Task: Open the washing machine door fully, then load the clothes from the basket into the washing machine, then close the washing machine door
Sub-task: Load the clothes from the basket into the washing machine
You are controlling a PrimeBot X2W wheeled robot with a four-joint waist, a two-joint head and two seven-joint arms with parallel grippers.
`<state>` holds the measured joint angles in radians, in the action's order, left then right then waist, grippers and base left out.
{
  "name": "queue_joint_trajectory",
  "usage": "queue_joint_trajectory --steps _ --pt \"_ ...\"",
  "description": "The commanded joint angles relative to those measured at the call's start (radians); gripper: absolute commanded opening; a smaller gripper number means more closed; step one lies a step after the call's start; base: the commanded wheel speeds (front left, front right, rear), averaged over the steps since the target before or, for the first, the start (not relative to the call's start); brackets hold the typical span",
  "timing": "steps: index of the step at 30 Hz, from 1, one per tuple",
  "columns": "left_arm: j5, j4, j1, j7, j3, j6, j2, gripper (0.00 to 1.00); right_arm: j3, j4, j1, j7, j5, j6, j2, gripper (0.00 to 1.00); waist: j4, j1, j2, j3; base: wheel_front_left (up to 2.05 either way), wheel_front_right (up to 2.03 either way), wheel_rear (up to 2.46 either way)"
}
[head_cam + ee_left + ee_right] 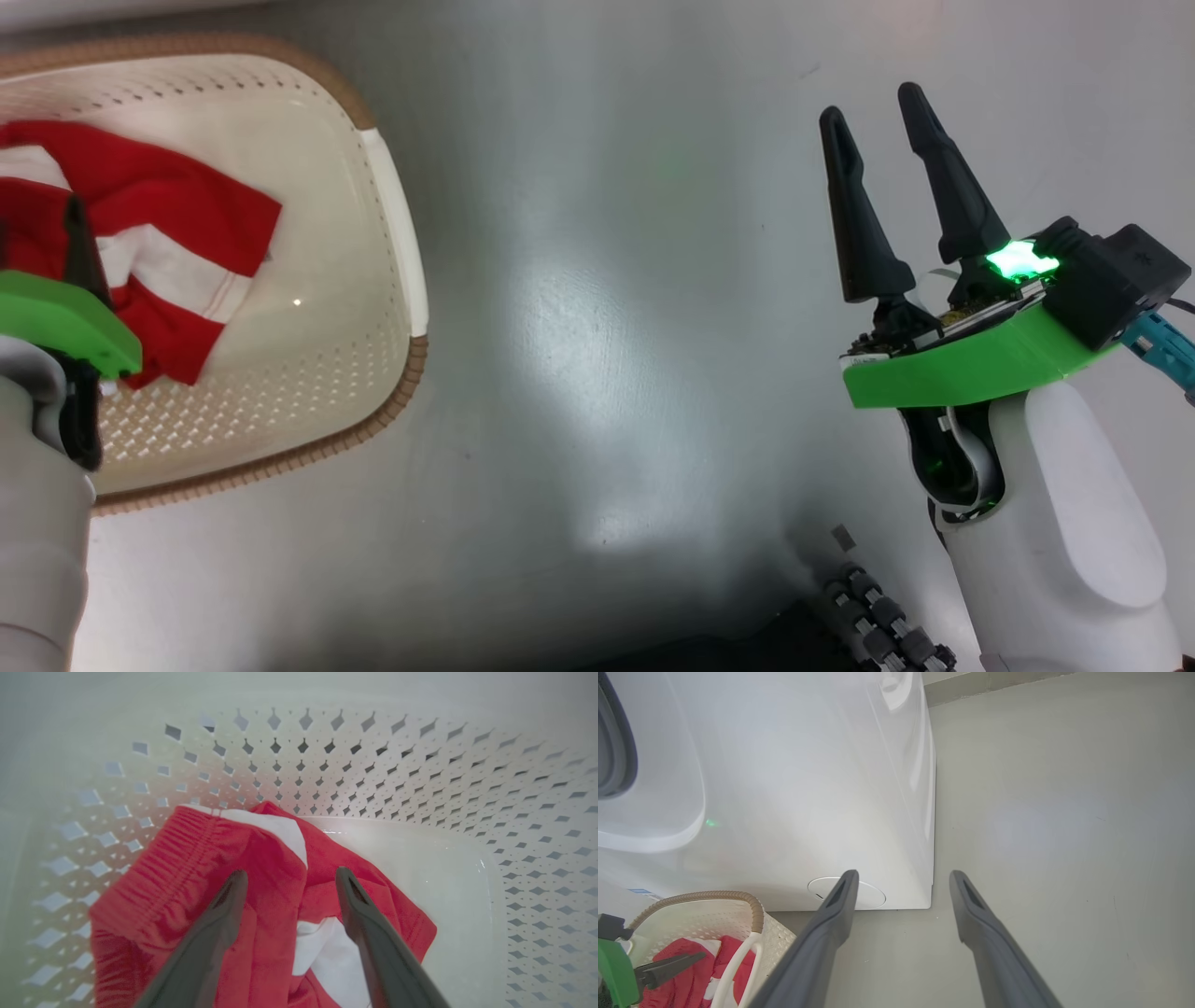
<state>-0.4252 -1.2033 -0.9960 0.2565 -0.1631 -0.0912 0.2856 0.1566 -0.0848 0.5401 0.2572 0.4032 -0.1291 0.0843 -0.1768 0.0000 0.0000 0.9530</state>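
Head view, looking down on a grey floor (597,327). At the left stands the cream perforated basket (327,308) with its brown woven-look rim. Inside it lie the clothes (177,201), a crumpled red jersey with white stripes, bunched toward the basket's left side.

Left wrist view: the left pincer (290,875) hangs inside the basket, directly over the heap. Its two dark fingers are spread wide, and the red fabric lies straight ahead of them and between them. A gathered, ribbed hem (177,858) runs diagonally past the left finger, and a white stripe shows by the right finger. The fingertips overlap the cloth, but whether they touch it cannot be told. Nothing is gripped — this pincer is released.

The heap is too rumpled for a clean long axis. In the head view it stretches loosely from left to right across the basket, so the fingers appear to straddle a fold, not lie along one.

The right pincer (870,105) hovers over bare floor at the right, well apart from the basket, its fingers splayed and empty.

Right wrist view: the white front of the washing machine (808,788) rises at the far side, with the basket on the floor just beside its lower front. A strip of grey door seal (612,742) shows at that view's left edge.

The left arm is much the nearer to the clothes. The coming move looks like a short push down into the fabric, then a close on a fold.
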Motion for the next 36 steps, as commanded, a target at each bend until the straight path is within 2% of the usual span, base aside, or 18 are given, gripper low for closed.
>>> queue_joint_trajectory --steps 1,16,21,25,33,36 --pt "0.002 -0.007 0.012 0.005 0.016 0.004 0.053 1.0 0.02 0.024 -0.02 0.005 -0.011 -0.002 -0.012 1.0 -0.009 0.0 0.0 0.017 0.0 0.0 0.0" --pt "-0.043 -0.075 -0.043 -0.083 0.007 -0.027 0.043 1.0 0.026 0.032 -0.013 0.005 -0.014 -0.002 -0.02 1.0 -0.031 0.0 0.0 0.06 0.0 0.0 0.0" --pt "-0.048 -0.078 -0.061 -0.043 0.017 0.037 0.056 1.0 0.021 0.036 -0.016 0.005 -0.02 -0.002 -0.018 1.0 -0.028 0.0 0.0 0.069 0.0 0.0 0.0" --pt "-0.052 -0.08 -0.068 -0.034 0.023 0.068 0.061 1.0 0.02 0.037 -0.017 0.005 -0.022 -0.002 -0.018 1.0 -0.027 0.0 0.0 0.073 0.0 0.0 0.0" --pt "-0.068 -0.084 -0.072 -0.059 0.021 0.052 0.065 1.0 0.028 0.037 -0.015 0.005 -0.021 -0.002 -0.019 1.0 -0.03 0.0 0.0 0.08 0.0 0.0 0.0" --pt "-0.073 -0.085 -0.076 -0.049 0.026 0.074 0.071 1.0 0.026 0.037 -0.015 0.005 -0.021 -0.002 -0.019 1.0 -0.03 0.0 0.0 0.083 0.0 0.0 0.0"
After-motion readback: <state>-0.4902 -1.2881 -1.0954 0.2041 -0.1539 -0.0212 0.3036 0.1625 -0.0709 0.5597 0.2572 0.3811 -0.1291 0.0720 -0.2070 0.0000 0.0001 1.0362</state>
